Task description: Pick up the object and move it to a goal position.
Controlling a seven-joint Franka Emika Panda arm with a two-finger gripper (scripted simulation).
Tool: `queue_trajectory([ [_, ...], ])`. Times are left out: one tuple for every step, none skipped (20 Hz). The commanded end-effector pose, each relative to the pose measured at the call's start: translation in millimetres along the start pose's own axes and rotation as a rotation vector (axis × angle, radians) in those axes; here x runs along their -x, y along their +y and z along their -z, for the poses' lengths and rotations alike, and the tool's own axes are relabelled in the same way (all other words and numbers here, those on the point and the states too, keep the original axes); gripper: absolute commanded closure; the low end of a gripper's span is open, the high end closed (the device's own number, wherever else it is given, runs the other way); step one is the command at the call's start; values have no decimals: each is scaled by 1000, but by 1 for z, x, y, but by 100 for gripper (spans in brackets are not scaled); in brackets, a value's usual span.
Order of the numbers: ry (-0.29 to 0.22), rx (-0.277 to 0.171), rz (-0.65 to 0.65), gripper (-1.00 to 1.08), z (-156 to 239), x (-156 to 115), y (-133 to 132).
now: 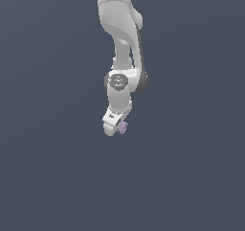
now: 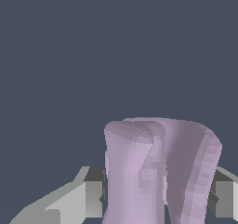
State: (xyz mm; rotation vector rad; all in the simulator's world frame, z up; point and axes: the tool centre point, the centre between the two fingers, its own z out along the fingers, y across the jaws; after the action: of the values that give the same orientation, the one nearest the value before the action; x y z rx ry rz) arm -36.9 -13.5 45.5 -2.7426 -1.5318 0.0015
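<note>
Gripper (image 1: pixel 117 128) pinching the object (image 1: pixel 123 127). In the wrist view the lilac object (image 2: pixel 158 172) fills the gap between the two fingers (image 2: pixel 90 197), one pad touching each side, so the jaws are pressed onto it, not spread and not fully together.

Landmark: the gripper. Object sits right at the fingertips, poking out on the exterior view's right of them, touching. Only a small lilac bit shows there; the rest is hidden behind the white fingers.

Long axis: in the wrist view the object looks taller than wide, running out along the fingers away from the palm, with a fold or groove down the middle. Knobby outline, so pad contact is likely uneven. Can't tell how deep it sits in the grasp.

Arm hangs from the top of the exterior view, wrist tilted, gripper pointing down and slightly toward the exterior view's left. No shadow or edge visible under the object; can't tell whether it is on the bench or lifted clear. Bench shows as plain grey-blue, no goal marker visible in either view.

Judgement: grasp looks made, transport to goal is the step in hand. Goal direction from the gripper unknown. Risk: lumpy shape may twist or slip between the pads during a fast move.
</note>
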Motion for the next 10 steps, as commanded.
queue_trajectory([
  [0, 1, 0, 108, 5, -1, 1],
  [0, 1, 0, 108, 8, -2, 2],
  [0, 1, 0, 108, 12, -2, 2],
  [0, 1, 0, 108, 16, -3, 3],
  [1, 1, 0, 108, 21, -4, 4],
  [1, 1, 0, 108, 27, -6, 5],
  [1, 1, 0, 108, 33, -7, 6],
  [1, 1, 0, 108, 39, -8, 7],
  [1, 0, 1, 108, 46, -10, 8],
  [1, 0, 1, 108, 54, -11, 9],
])
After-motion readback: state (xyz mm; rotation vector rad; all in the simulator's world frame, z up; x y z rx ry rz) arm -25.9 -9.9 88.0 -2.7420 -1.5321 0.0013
